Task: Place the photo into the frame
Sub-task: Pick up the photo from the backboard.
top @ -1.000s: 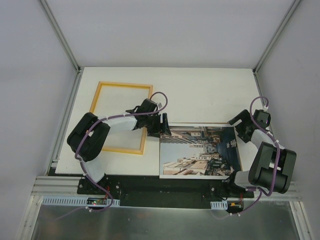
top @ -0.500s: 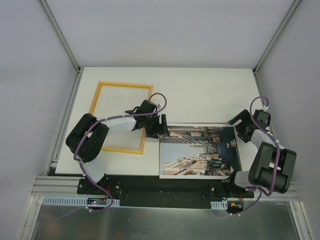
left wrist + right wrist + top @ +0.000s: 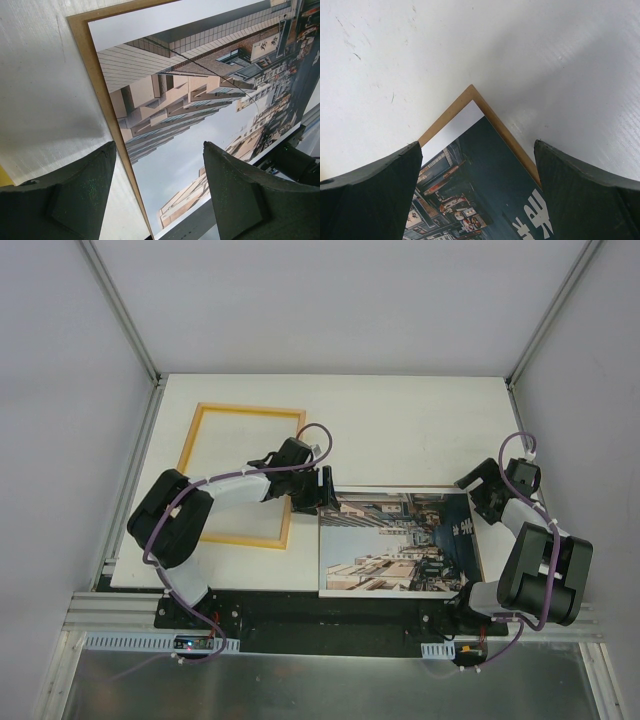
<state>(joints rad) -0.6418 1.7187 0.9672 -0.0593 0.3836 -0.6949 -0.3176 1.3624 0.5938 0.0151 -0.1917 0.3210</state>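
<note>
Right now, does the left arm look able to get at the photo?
Probably yes: the left gripper is open over an edge of the photo, with nothing between. The photo lies flat on a brown panel, so pinching it may be awkward.

The photo [image 3: 480, 170] carries large white East Asian characters [image 3: 532, 217] on a dark wall, cropped and unreadable; its pale hanging sign [image 3: 264, 47] bears dark characters, too small to read.

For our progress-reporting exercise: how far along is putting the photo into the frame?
Done: nothing yet; the frame lies empty. In hand: left gripper and right gripper, both open, hover at far corners of the photo. Left: grasp, carry, seat it.
</note>
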